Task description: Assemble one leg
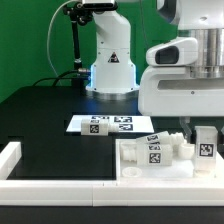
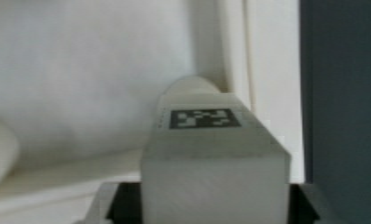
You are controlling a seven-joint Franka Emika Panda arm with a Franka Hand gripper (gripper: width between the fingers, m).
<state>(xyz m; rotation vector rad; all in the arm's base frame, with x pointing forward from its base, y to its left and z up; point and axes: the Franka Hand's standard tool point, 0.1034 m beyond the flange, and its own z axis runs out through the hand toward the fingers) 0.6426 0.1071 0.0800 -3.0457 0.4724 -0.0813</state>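
Observation:
In the wrist view the leg [image 2: 208, 150], a short white peg with a black-and-white tag, fills the gap between the two dark finger pads [image 2: 121, 203], and my gripper [image 2: 208, 205] is shut on it. In the exterior view my gripper [image 1: 200, 128] is at the right. It holds the leg [image 1: 204, 146] upright, tag facing the camera, at the right end of the large white square block [image 1: 140, 160]. I cannot tell whether the leg's lower end touches the block. The block carries raised tagged parts.
The marker board [image 1: 106, 124] lies flat on the black table behind the block. A white rim [image 1: 20, 158] runs along the table's left and front edges. The robot's base [image 1: 110, 65] stands at the back centre.

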